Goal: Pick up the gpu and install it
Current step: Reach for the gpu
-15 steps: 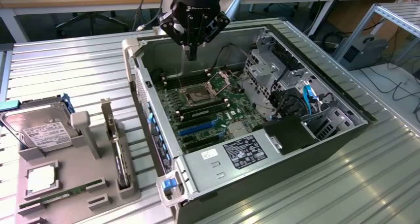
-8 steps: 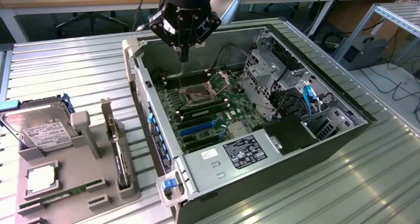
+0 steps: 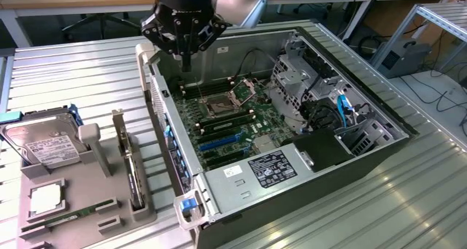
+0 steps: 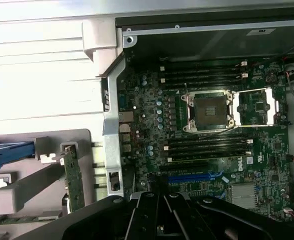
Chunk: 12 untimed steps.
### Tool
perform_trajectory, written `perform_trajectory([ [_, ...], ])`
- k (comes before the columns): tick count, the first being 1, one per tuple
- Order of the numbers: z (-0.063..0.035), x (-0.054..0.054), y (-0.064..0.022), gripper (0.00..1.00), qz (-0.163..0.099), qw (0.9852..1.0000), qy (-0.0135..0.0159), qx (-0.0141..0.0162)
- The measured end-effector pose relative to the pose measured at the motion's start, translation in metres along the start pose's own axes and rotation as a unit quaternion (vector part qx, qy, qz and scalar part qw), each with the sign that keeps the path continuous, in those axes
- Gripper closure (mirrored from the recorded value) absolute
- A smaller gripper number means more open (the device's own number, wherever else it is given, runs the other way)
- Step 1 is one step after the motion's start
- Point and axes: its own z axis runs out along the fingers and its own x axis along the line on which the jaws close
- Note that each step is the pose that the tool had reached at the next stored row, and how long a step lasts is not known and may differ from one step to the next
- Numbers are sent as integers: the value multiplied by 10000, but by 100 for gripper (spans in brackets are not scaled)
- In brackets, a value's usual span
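Note:
The gpu point(image 3: 132, 172) stands on its edge in a slot of the grey holder point(image 3: 87, 205), to the exterior view's left of the open computer case point(image 3: 241, 180). Its pale metal bracket point(image 3: 117, 126) rises at the far end. In the wrist view the gpu point(image 4: 75, 176) is a thin green strip beside the case wall. My gripper point(image 3: 186, 60) hangs above the far left corner of the case, over the motherboard point(image 3: 241, 120), well away from the gpu. Its fingers point(image 4: 148, 215) are shut with nothing between them.
The holder also carries a silver hard drive point(image 3: 44, 146), a processor chip point(image 3: 45, 197) and a green memory stick point(image 3: 69, 216). Inside the case are the open processor socket point(image 4: 210, 110), blue expansion slots point(image 4: 187, 177), a drive cage point(image 3: 296, 79) and the power supply point(image 3: 272, 169).

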Motion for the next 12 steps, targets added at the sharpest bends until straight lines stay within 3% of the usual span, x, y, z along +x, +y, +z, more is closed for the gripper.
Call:
perform_trajectory([
  [12,-14,507,-38,89,0,10000,0,0],
])
